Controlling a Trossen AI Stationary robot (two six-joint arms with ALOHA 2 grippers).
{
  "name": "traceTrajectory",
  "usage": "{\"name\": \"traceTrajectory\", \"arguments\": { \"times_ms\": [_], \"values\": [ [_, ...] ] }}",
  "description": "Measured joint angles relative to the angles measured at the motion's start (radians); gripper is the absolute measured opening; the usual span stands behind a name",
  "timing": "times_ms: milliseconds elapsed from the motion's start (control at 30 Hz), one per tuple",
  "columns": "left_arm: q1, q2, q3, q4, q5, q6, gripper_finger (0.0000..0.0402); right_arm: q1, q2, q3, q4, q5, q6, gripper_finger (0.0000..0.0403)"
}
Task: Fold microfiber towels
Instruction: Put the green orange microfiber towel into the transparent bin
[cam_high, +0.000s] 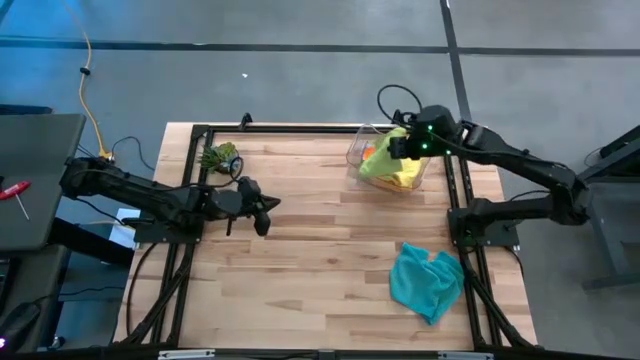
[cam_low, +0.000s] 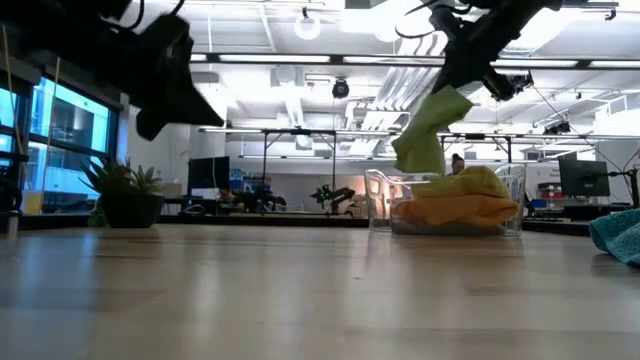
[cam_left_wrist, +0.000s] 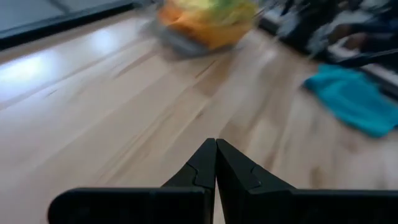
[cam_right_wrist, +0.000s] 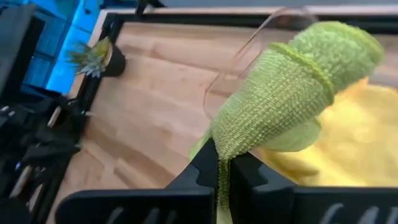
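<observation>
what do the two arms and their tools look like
Both arms are dark, nearly black, built of jointed segments. The left tool ends in two flat black fingers with straight inner edges that taper to a point. The right tool looks the same. A small green light glows on the right wrist, with a black cable looping above it.

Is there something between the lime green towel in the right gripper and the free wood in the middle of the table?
Yes, the bin: the right gripper holds the lime green towel above the clear bin, and the table beside it is bare.
</observation>
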Motion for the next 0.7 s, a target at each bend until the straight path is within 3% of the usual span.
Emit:
{"name": "traceTrajectory", "arguments": {
  "times_ms": [167, 433, 567, 700],
  "values": [
    [0.0, -0.001, 0.0, 0.097, 0.02, 0.041, 0.0, -0.081, 0.001, 0.0, 0.094, -0.033, -0.035, 0.0],
    [0.0, -0.001, 0.0, 0.109, 0.02, 0.04, 0.0, -0.198, 0.016, 0.0, 0.204, -0.089, -0.06, 0.0],
    [0.0, -0.001, 0.0, 0.109, 0.02, 0.04, 0.0, -0.221, 0.014, -0.14, 0.207, -0.143, -0.042, 0.0],
    [0.0, -0.001, 0.0, 0.109, 0.02, 0.016, 0.0, -0.231, -0.014, -0.333, 0.379, -0.244, 0.078, 0.0]
  ]
}}
